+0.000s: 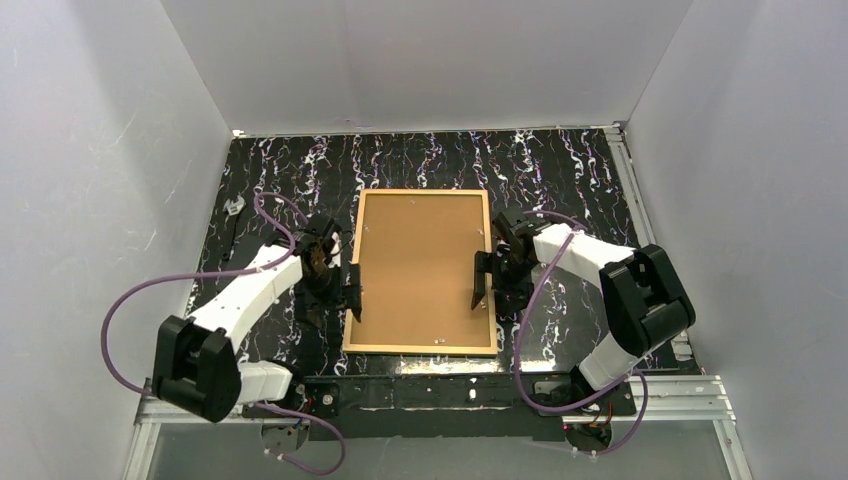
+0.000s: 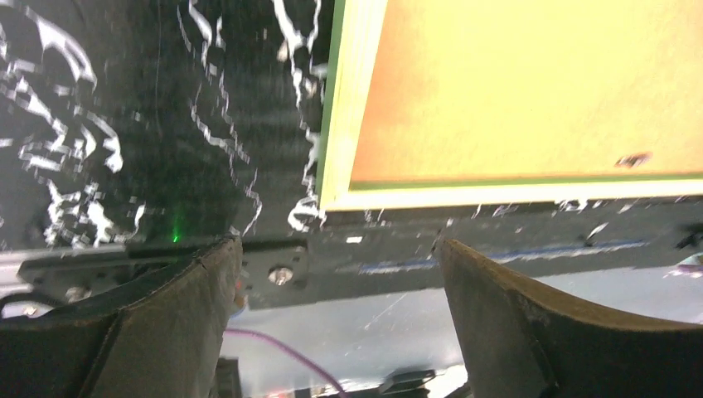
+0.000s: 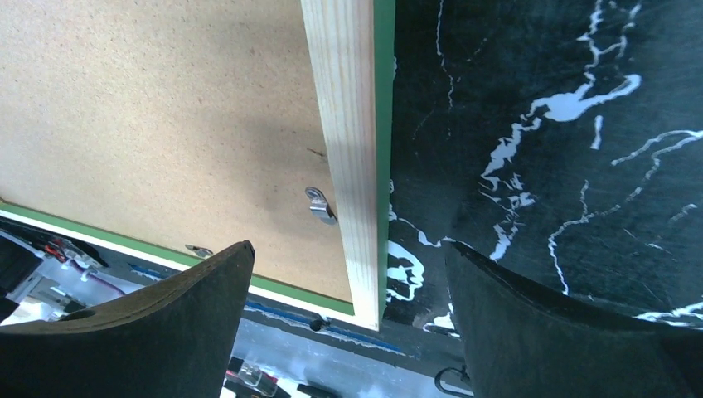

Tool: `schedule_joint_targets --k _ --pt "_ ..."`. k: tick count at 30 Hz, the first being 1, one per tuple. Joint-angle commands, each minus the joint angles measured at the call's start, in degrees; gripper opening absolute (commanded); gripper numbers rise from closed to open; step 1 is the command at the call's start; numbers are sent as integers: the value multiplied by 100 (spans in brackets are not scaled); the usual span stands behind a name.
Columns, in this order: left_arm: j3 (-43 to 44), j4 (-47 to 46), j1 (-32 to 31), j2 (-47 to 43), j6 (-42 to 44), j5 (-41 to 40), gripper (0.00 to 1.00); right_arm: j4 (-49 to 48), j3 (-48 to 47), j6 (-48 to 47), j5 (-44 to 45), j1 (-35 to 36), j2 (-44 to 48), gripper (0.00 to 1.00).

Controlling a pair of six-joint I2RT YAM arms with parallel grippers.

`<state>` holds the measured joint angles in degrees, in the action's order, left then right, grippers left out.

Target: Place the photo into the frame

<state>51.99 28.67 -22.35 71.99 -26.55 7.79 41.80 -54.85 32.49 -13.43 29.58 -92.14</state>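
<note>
Frame (image 1: pixel 421 350) flat between left gripper (image 2: pixel 340 249), right gripper (image 3: pixel 348 249).

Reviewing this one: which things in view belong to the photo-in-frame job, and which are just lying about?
Job:
- frame, lying face down
- backing board, inside the frame
- metal clip, at the board's edge
- photo: not in view

Lying about:
- purple cables
- metal rail at the near table edge
</note>
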Motion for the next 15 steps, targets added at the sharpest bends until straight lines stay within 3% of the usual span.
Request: schedule_joint_targets --k 1,9,15 --pt "-338 -522 353 537 135 499 88 -580 233 207 -333 0 120 94" --pt "-819 -1811 388 1445 -286 1273 86 -910 508 312 -513 46 45 93" --pt "-1357 -2291 282 1168 -623 1455 83 -981 629 447 -611 346 117 92"
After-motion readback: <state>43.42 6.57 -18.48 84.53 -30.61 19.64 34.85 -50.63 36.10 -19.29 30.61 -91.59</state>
